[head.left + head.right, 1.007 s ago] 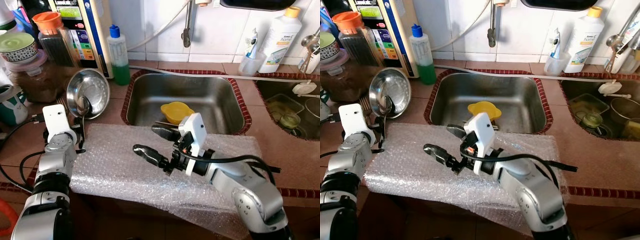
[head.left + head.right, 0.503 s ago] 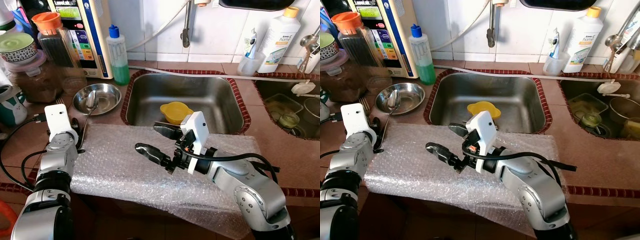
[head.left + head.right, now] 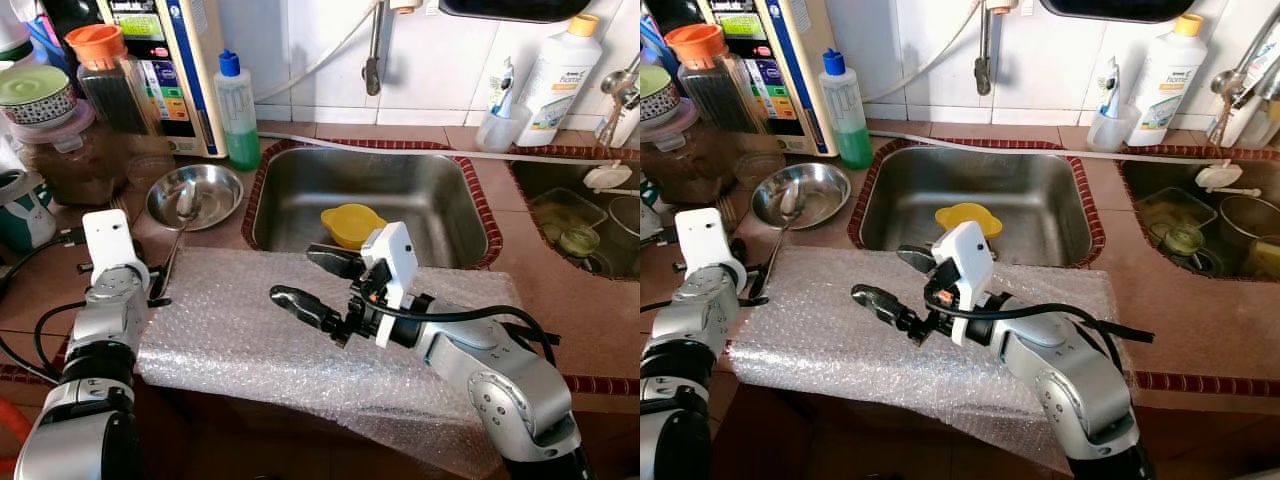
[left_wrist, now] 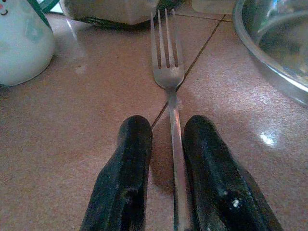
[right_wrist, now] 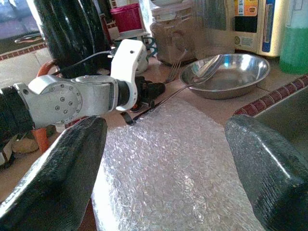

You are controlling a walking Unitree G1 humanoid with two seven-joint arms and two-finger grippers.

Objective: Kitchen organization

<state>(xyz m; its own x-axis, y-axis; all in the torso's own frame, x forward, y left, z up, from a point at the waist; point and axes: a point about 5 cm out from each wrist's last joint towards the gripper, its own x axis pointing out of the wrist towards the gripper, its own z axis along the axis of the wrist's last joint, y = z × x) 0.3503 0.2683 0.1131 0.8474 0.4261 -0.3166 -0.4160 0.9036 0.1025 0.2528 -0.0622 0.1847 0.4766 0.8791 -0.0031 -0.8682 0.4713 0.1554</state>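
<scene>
My left gripper point(image 4: 166, 130) rests low on the brown counter at the left, its two fingers close together with the handle of a steel fork point(image 4: 168, 72) between them. Just past it a steel bowl point(image 3: 195, 195) lies flat with a spoon point(image 3: 185, 205) in it, the spoon's handle reaching toward the gripper. My right gripper point(image 3: 318, 285) hovers open and holding nothing over the middle of a bubble wrap sheet point(image 3: 230, 330) spread along the counter's front. A yellow bowl point(image 3: 352, 222) sits in the steel sink point(image 3: 430, 190).
Behind the left gripper stand a white mug point(image 3: 18, 205), a brown jar point(image 3: 75, 155) and a spice jar with an orange lid point(image 3: 115, 80). A green soap bottle point(image 3: 238, 110) stands by the sink corner. At the right is a second sink point(image 3: 580, 215), with a white bottle point(image 3: 560, 75) behind.
A second ago the steel bowl stood tilted up on its edge; now it lies flat with the spoon in it. The left gripper has drawn back slightly. The right arm has hardly moved.
</scene>
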